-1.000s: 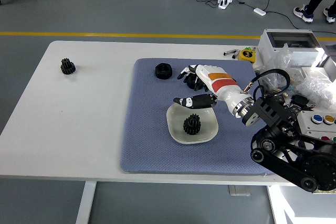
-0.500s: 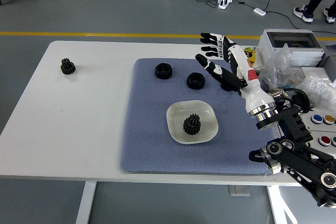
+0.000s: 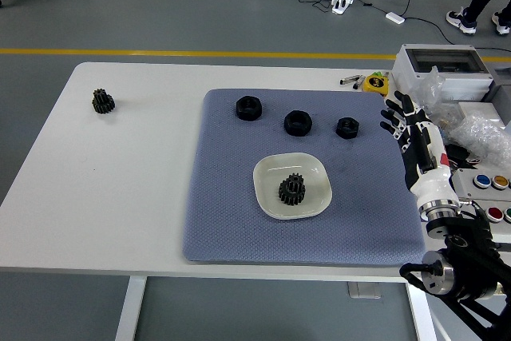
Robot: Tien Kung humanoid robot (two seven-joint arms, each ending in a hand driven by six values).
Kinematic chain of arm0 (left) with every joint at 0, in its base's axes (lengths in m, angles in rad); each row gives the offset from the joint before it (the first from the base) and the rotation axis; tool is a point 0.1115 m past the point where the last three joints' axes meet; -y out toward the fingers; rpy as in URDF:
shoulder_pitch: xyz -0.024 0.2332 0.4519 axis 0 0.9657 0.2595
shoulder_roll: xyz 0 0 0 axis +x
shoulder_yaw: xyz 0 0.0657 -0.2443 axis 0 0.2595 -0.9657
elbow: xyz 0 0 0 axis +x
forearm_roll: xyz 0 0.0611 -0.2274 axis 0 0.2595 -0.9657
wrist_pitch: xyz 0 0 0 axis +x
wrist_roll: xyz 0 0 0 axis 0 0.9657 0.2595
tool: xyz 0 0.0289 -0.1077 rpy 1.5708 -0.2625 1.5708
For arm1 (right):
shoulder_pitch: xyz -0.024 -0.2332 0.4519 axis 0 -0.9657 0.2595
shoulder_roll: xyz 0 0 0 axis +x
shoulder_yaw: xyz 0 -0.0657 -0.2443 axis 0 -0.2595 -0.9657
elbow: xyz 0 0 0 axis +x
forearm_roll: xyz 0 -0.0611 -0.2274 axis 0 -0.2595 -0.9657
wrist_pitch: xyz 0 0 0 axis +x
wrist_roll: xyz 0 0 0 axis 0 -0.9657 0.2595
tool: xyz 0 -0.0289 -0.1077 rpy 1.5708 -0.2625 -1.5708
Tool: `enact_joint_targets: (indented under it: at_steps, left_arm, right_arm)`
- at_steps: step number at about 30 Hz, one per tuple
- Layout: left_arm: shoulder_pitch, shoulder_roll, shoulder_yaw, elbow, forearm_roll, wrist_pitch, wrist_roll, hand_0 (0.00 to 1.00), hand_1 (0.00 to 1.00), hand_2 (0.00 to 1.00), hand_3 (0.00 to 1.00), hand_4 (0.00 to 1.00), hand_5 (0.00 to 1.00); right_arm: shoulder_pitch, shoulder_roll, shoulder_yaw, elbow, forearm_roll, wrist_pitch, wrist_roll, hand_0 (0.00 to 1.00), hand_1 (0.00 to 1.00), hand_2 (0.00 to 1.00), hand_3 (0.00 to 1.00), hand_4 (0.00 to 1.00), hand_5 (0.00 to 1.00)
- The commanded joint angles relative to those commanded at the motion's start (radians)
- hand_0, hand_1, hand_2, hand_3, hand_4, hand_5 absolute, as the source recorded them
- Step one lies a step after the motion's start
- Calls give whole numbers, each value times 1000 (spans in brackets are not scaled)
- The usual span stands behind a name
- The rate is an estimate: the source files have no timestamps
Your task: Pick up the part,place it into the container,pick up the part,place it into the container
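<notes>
Nearest on the blue-grey textured mat (image 3: 239, 221) sits the shallow white square dish (image 3: 265, 196), with one black toothed gear (image 3: 292, 188) already resting in it. To its right, over the mat's right edge, the robot's right hand (image 3: 415, 143) is raised with fingers spread, grasping nothing. Beyond the dish, three black hex nuts lie in a row: the small one (image 3: 346, 127) closest to the hand, just left of it, then the middle nut (image 3: 298, 122), then the left nut (image 3: 248, 107). The next pick likely reaches leftward. A second black gear (image 3: 102, 101) lies far left on the white table (image 3: 120, 189), well apart.
</notes>
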Motion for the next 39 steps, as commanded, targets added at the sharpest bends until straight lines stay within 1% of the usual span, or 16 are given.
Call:
enact_joint_targets:
  at_steps: [4,5,9,13,16,18,21,39]
  left_arm:
    - [-1,-1,-3,0,7,0,1,669,633,636,590,643,589]
    - [-1,-1,-3,0,6,1,1,669,634,635,590,642,586]
    - [-3,-1,-5,0,9,1,2,669,634,635,590,642,586]
    - [-6,0,-3,0,7,2,1,669,633,635,591,642,587]
    - [-7,0,-2,0,8,2,1,669,633,635,591,642,587]
    - [-8,0,-2,0,7,2,1,669,633,635,591,642,586]
    - [-8,-1,-3,1,8,2,2,669,633,635,591,642,586]
    - [-11,-2,1,0,5,3,-1,669,634,636,590,642,587]
  right_arm:
    - [-60,18,61,-14,-92,13,-8,837,809,829,853,998,893]
    - [-74,24,73,-17,-113,17,-8,856,823,835,854,998,904]
    - [-111,46,105,-27,-161,33,-9,856,823,835,854,998,904]
    - [-133,71,130,-41,-199,51,-20,856,829,838,855,998,909]
    - [-139,86,143,-52,-202,60,-18,856,829,838,855,998,909]
    - [-141,94,151,-60,-197,62,-11,858,827,840,854,998,928]
    - [-141,101,157,-65,-191,62,-4,858,827,840,854,998,928]
    - [-141,104,157,-74,-180,72,1,863,832,841,856,998,932]
